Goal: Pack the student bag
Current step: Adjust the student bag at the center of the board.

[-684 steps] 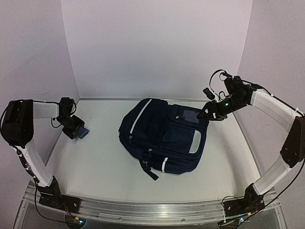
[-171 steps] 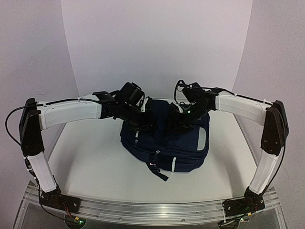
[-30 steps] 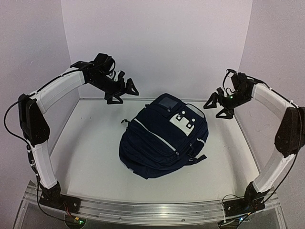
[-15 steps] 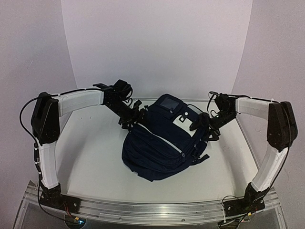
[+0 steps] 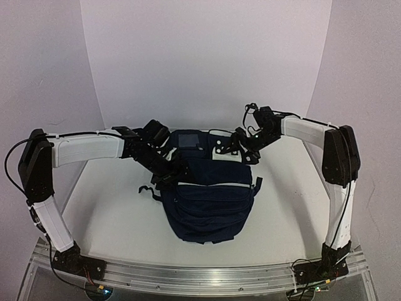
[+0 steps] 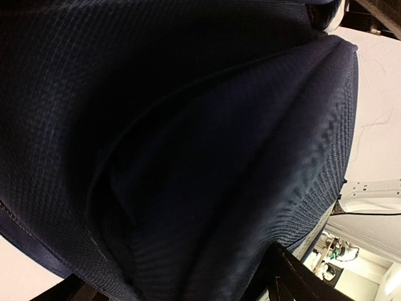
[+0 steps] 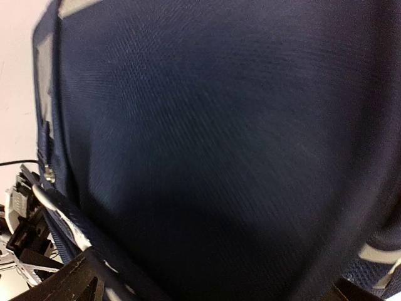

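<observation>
Navy student bag (image 5: 210,200) bunched, w/ grey panel (image 5: 186,139) on top.

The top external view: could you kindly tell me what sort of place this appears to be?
Probably a lab booth for robot trials: pale walls close in a white table, the left arm and right arm are bolted to a rail at its near edge, and a student bag sits between them.

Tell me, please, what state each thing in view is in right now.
Student bag: lying flat on the table between both arms, no opening visible.
Left arm: jaws against the bag's upper left side; open or shut unclear.
Right arm: jaws against the bag's upper right corner; open or shut unclear.
</observation>
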Controlling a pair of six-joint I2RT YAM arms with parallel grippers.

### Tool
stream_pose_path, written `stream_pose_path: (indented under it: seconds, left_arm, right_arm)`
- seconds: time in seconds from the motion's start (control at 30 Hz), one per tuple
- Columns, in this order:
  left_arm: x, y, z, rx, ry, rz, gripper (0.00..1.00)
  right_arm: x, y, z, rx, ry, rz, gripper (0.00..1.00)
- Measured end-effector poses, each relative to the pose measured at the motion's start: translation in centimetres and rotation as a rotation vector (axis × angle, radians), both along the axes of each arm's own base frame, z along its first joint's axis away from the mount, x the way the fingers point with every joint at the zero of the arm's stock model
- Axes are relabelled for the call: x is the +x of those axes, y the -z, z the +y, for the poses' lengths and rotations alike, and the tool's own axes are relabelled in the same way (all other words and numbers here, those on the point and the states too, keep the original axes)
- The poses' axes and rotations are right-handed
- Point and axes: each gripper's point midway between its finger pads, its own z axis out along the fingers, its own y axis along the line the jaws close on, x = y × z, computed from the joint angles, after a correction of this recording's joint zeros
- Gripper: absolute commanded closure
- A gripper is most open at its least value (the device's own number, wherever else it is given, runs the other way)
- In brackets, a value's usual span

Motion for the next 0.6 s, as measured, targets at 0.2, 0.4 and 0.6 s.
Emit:
stream_pose_path:
  seconds: [0.2,0.4,0.6]
  left_arm:
    - [1.4,-0.9,1.9,0.018,-0.098,-0.047,0.04]
    - [5.6,-2.3,5.1,-0.006,-0.235,-0.104,0.00]
    - [6.8,0.3,3.6,0.002,-0.203,-0.058,0.13]
  right_arm:
    - [0.3,-1.0,-2.0,0.012,0.048,-0.011,0.02]
    - [-3.1,-4.7,-6.0,0.047,0.079,-0.046,0.02]
    - [-8.7,-2.4,-4.1,0.056,-0.026,0.045,0.02]
